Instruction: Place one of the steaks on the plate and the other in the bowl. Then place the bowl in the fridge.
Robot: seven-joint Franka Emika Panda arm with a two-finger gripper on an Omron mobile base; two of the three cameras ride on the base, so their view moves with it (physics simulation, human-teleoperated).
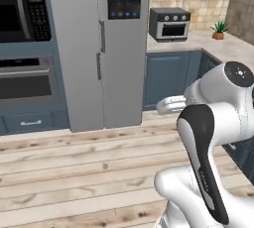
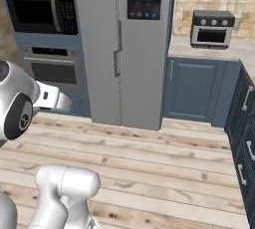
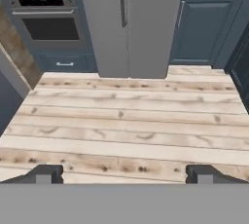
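Well beyond the spread, empty fingers (image 3: 124,174) stands the fridge (image 3: 130,23); doors closed

You face the fridge (image 2: 119,49), both doors closed, across open plank floor (image 2: 149,163). Left of it sits the wall oven (image 2: 52,68), with the microwave (image 2: 42,11) above. Right of it runs a counter (image 2: 234,49) carrying a toaster oven (image 2: 212,29); a potted plant (image 1: 219,29) stands farther right.
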